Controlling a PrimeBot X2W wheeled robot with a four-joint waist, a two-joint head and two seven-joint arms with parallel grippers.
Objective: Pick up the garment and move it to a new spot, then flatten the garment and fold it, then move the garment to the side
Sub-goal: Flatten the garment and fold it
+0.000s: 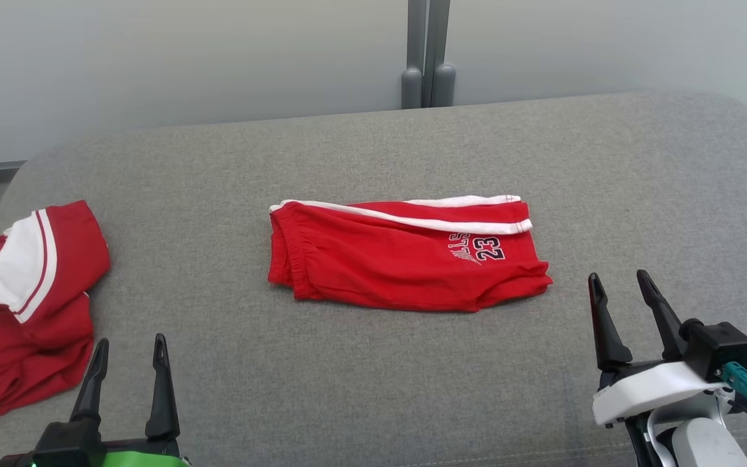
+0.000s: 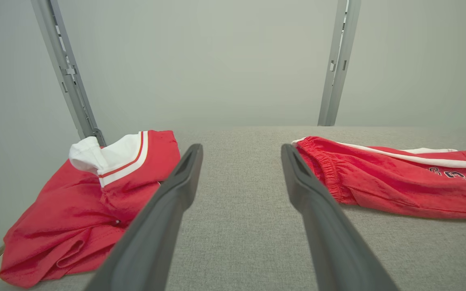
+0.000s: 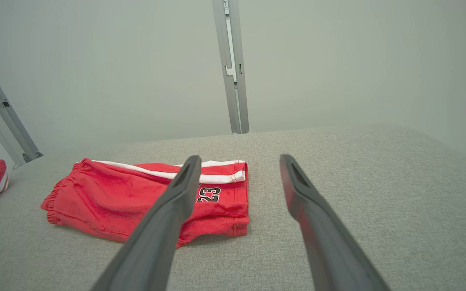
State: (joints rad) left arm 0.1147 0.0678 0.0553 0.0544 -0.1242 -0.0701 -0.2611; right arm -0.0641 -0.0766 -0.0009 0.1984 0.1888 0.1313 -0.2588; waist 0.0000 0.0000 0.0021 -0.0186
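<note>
Left gripper [image 1: 131, 342] and right gripper [image 1: 620, 279] hovered empty, jaws spread wide, over the near edge of the grey cushion [image 1: 373, 389]. Red shorts [image 1: 406, 259] lay mid-cushion, apparently flattened and folded already; moving them aside seemingly remained.

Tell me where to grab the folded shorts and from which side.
Probably the gathered waistband at the left end of the shorts, approached from the left by the open left gripper. The elastic bunches the layers into a thicker edge there, while the rest lies flat. The open right gripper could pinch the hem end to keep the fold.
</note>
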